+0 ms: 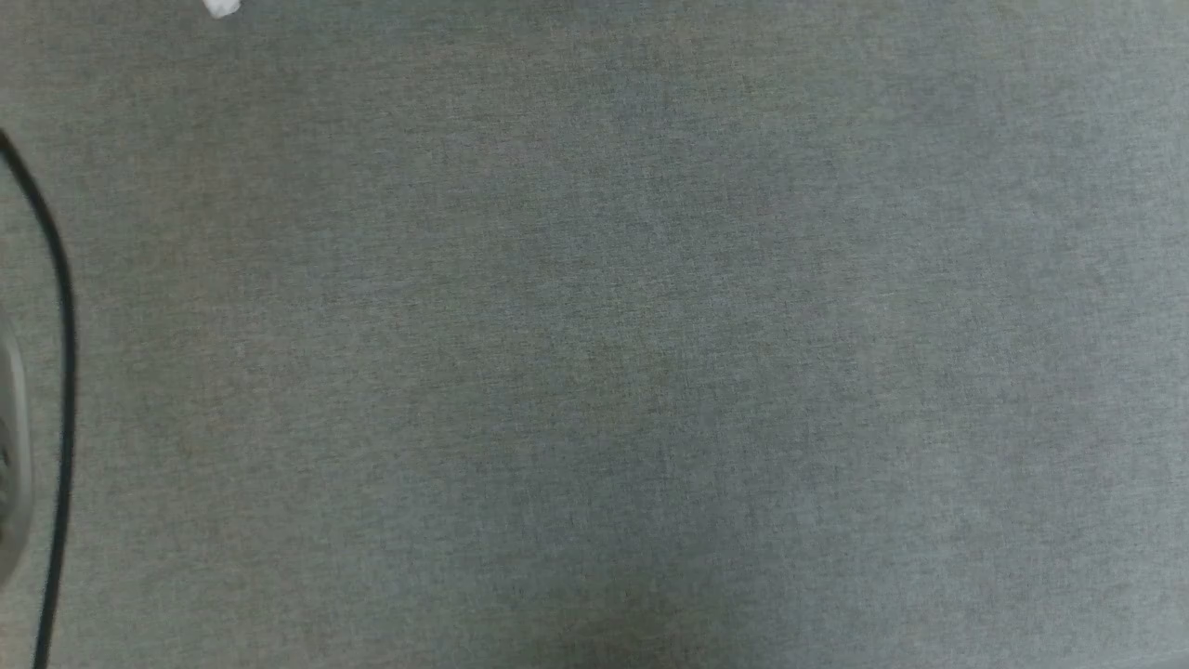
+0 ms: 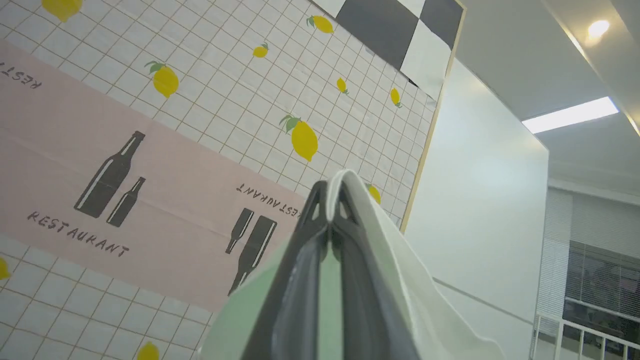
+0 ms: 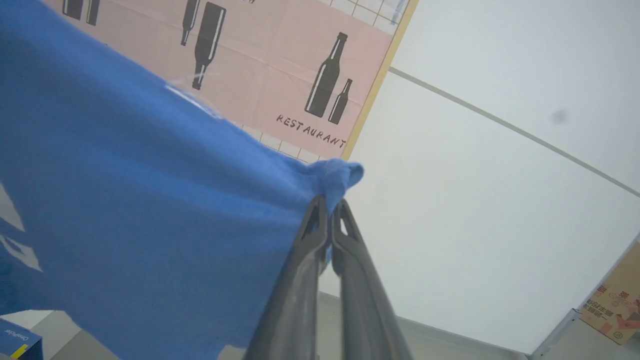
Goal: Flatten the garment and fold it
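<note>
Garment held aloft, one pinch in each arm

You have the garment (image 3: 125,210) hanging from both grips. In the right wrist view its blue body spreads to the left of the right gripper (image 3: 330,202), whose jaws are pressed together on a bunched blue edge. The left gripper (image 2: 330,192), jaws likewise pressed together, pinches a white fold (image 2: 400,260) that falls to the right in its own view. Both pairs of fingers aim up at the wall poster (image 2: 125,165). The garment's long axis cannot be told. In my judgement, laying it on the grey woven surface (image 1: 594,334) turns on holding the two pinches well apart

Staged lab or office: printed restaurant backdrop (image 2: 100,190), white partition (image 2: 480,200), ceiling strip light (image 2: 570,115), window blinds (image 2: 555,265).
</note>
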